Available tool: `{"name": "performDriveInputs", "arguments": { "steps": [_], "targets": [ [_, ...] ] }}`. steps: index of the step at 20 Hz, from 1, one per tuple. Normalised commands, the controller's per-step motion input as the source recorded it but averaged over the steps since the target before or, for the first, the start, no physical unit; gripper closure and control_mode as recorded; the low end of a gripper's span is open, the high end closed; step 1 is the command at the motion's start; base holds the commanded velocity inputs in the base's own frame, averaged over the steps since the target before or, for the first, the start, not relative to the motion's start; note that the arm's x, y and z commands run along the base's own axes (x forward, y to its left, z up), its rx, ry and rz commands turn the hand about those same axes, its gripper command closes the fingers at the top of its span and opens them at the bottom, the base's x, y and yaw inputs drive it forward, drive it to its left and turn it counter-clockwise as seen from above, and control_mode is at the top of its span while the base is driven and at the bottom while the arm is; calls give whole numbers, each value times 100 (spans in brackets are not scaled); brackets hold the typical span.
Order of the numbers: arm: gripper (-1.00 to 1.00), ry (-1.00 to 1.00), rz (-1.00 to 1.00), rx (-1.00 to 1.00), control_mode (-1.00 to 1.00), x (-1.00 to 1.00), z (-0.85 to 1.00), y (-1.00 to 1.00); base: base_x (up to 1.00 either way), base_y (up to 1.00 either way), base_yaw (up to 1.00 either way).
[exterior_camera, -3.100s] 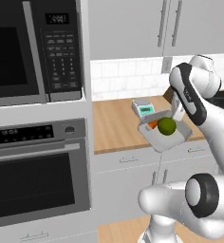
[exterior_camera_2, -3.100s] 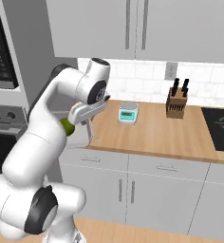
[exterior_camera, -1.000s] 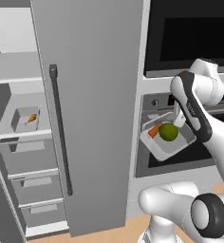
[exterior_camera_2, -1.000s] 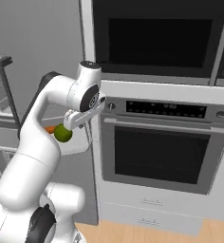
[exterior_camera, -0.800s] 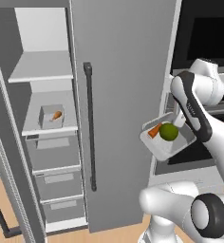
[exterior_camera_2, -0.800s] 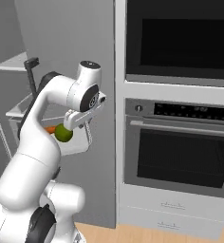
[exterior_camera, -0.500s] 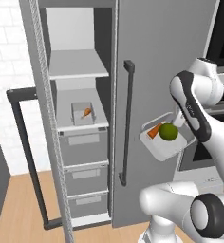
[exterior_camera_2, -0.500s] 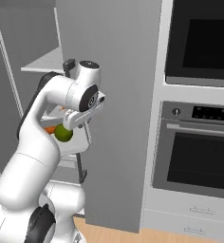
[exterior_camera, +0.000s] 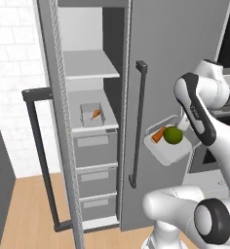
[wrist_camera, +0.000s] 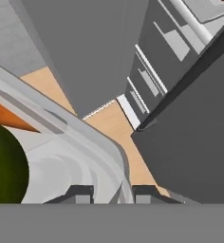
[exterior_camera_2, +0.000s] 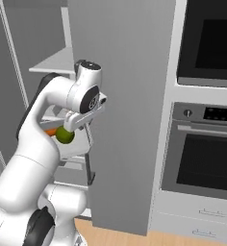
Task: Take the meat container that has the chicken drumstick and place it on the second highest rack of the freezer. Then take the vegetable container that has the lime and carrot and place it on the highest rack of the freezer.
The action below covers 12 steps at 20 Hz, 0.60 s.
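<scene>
With the freezer (exterior_camera: 92, 116) swung into view at ten o'clock, the gripper (wrist_camera: 113, 192), jaws clamped on the vegetable container (exterior_camera: 166, 150), nears the highest rack (exterior_camera: 90, 70).

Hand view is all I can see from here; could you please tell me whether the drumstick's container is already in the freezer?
Observer: Yes. The small orange-brown chicken drumstick lies in its pale container on the second highest rack, just above the grey drawers.
Operator: Thank you. Where is the highest rack relative to my tray?
Observer: The highest rack, the upper light-grey shelf board, is above and left of the white tray; the gripper holds that tray, with round dark-green lime and slim orange carrot, before the closed grey door.
</scene>
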Motion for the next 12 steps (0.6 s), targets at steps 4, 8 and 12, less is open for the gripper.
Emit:
{"name": "performDriveInputs", "arguments": {
  "steps": [4, 8, 12],
  "targets": [
    [100, 0, 0, 0, 100, 0, 0, 0, 0, 54, 0],
    [100, 0, 0, 0, 100, 0, 0, 0, -2, 14, 0],
    [100, 0, 0, 0, 100, 0, 0, 0, 4, 0, -4]
  ]
}}
